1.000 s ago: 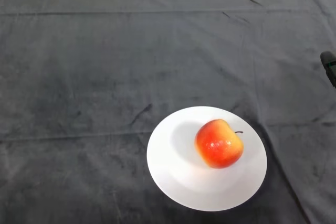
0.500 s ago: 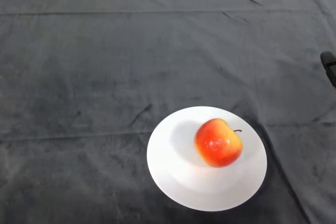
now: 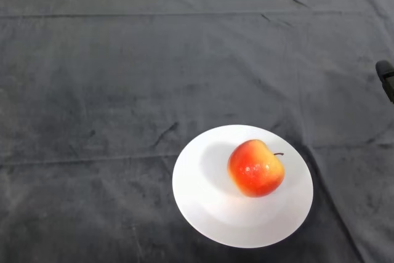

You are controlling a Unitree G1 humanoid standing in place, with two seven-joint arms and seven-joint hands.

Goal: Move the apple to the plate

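A red and yellow apple point(image 3: 256, 168) lies on a white round plate point(image 3: 203, 204) in the lower right part of the head view. The apple rests a little right of the plate's middle, and its short stem points to the right. The plate sits flat on the dark cloth.
The dark grey cloth point(image 3: 123, 90) covers the whole table and has a few creases. A small black object point(image 3: 385, 78) pokes in at the right edge. The table's far edge runs along the top of the view.
The apple has rocked very slightly to the left on the plate and its stem has lifted a little. Nothing else has moved.
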